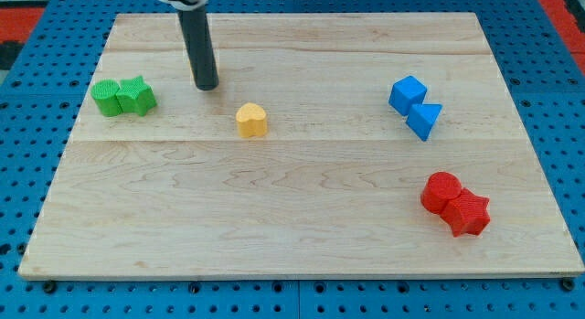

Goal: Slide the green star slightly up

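The green star (137,96) lies near the view's left edge of the wooden board (302,218), touching a round green block (107,98) on its left. My tip (207,85) rests on the board to the right of the green star and slightly above it, about a block's width apart from it. A yellow block (251,120) sits below and to the right of my tip.
A blue cube (407,93) and a blue triangular block (425,119) touch at the view's right. A round red block (441,191) and a red star (469,213) touch at the lower right. Blue pegboard (27,100) surrounds the board.
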